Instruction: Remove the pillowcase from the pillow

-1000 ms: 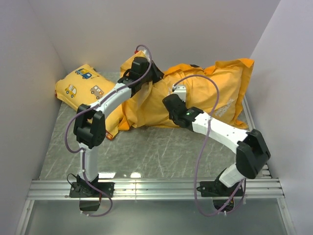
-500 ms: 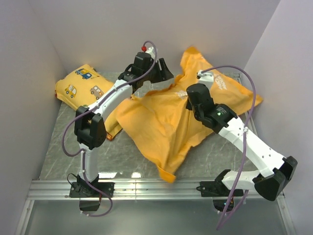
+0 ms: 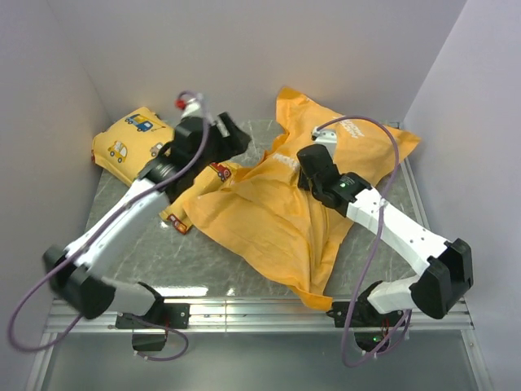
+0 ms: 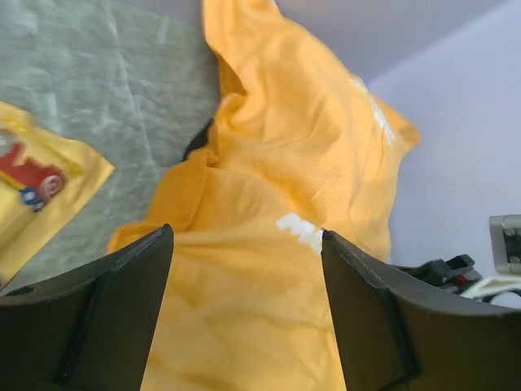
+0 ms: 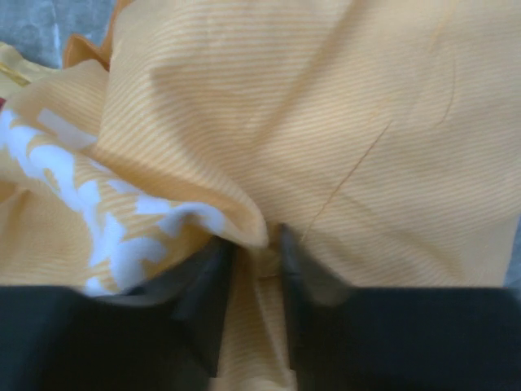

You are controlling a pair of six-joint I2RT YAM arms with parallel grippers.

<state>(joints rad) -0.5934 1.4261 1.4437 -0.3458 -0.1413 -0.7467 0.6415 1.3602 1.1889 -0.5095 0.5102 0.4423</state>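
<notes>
- Nearest: silver metal rail (image 3: 260,309) across the table's front edge, w/ both arm bases on it.
- Grey marbled table top (image 3: 236,261) is bare btwn the rail and the cloth.
- Orange fabric pillowcase (image 3: 269,220) lies spread across the table's middle and right. Its near corner is flat and limp, almost touching the rail. White lettering shows on top.
- Right claw (image 3: 313,167) hangs over the pillowcase's middle. In the wrist view the right claw (image 5: 259,244) has its fingers close together w/ a fold of orange cloth between them; it looks pinched.
- Near end of the yellow car-print pillow (image 3: 175,218) peeks out beside the pillowcase's left edge.
- Left claw (image 3: 224,134) hangs above the far left edge of the pillowcase. Wrist view shows the left claw (image 4: 244,236) spread wide, nothing in it.
- Far left corner: long yellow pillow printed w/ little cars (image 3: 130,138), reaching to the orange cloth.
- Far right, the pillowcase rises fuller against the wall.
- Progress, as a judgement: the near half looks empty, so removal seems well under way. The yellow car-print pillow is visible on the left, and it looks fully out.
</notes>
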